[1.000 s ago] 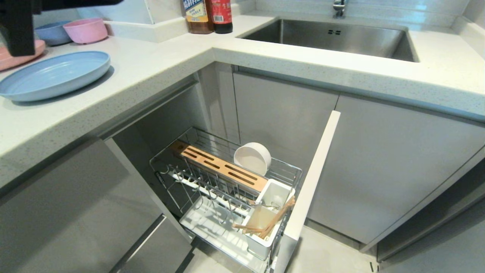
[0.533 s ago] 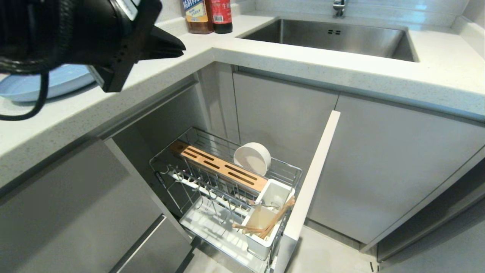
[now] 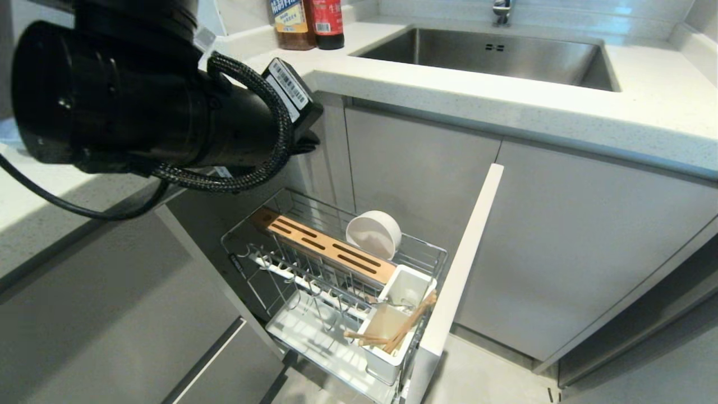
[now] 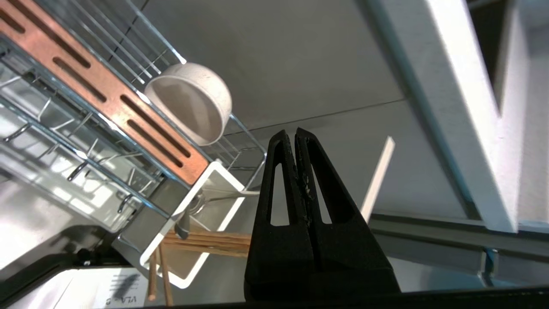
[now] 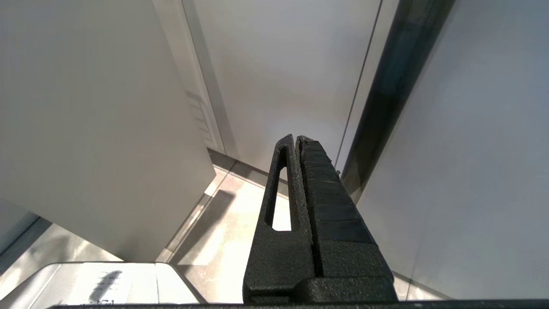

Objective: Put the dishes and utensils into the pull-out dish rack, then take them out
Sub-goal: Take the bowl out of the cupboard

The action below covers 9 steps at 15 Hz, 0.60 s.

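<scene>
The pull-out dish rack (image 3: pixel 247 247) stands drawn out below the counter, its pale front panel (image 3: pixel 465 252) at the right. An off-white bowl (image 3: pixel 373 233) leans on edge behind the slotted wooden strip (image 3: pixel 325 247). Wooden chopsticks (image 3: pixel 404 328) and a silver utensil handle (image 4: pixel 227 195) rest in the white holder (image 3: pixel 392 359). My left arm (image 3: pixel 140 106) reaches over the counter's edge above the rack. My left gripper (image 4: pixel 295 133) is shut and empty, well above the holder (image 4: pixel 188 240) and beside the bowl (image 4: pixel 193 101). My right gripper (image 5: pixel 296 138) hangs shut and empty by cabinet fronts near the floor.
A steel sink (image 3: pixel 488 53) is set in the speckled countertop (image 3: pixel 449 101), with two bottles (image 3: pixel 305 22) at the back corner. Grey cabinet doors (image 3: pixel 561 241) flank the rack on both sides. Pale floor (image 3: pixel 482 381) lies in front of the panel.
My left arm has swung from the far left of the counter down and rightward over its edge, and it now covers the blue plate. The rack and its contents have not moved.
</scene>
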Available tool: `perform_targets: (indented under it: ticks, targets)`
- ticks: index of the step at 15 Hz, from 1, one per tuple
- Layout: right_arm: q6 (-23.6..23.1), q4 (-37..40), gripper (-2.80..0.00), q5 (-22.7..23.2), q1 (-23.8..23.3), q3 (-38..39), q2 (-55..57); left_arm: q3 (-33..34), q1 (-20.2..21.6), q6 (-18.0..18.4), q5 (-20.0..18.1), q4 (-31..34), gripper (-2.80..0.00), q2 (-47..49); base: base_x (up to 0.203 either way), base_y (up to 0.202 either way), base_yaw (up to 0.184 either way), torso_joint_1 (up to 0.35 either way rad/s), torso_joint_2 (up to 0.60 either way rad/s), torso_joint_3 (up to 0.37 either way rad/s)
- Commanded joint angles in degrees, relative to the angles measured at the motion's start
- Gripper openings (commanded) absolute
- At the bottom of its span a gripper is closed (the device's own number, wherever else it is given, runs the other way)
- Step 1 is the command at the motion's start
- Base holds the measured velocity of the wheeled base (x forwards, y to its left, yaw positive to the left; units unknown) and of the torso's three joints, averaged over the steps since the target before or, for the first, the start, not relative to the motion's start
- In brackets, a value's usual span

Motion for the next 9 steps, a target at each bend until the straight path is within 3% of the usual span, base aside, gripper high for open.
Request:
perform_targets:
  ticks: [1,9]
  targets:
    - [0.0,-0.04,-2.8,0.0,0.0,0.09,0.05,1.18,0.23,-0.87,0.15,0.03,-2.8,1.3,0.0,0.0,0.0,0.0,0.0,0.0]
    - [0.0,-0.04,-2.8,0.0,0.0,0.01,0.05,2.59,2.11,-1.95,-1.43,0.0,-2.8,5.79,0.0,0.0,0.0,0.0,0.0,0.0]
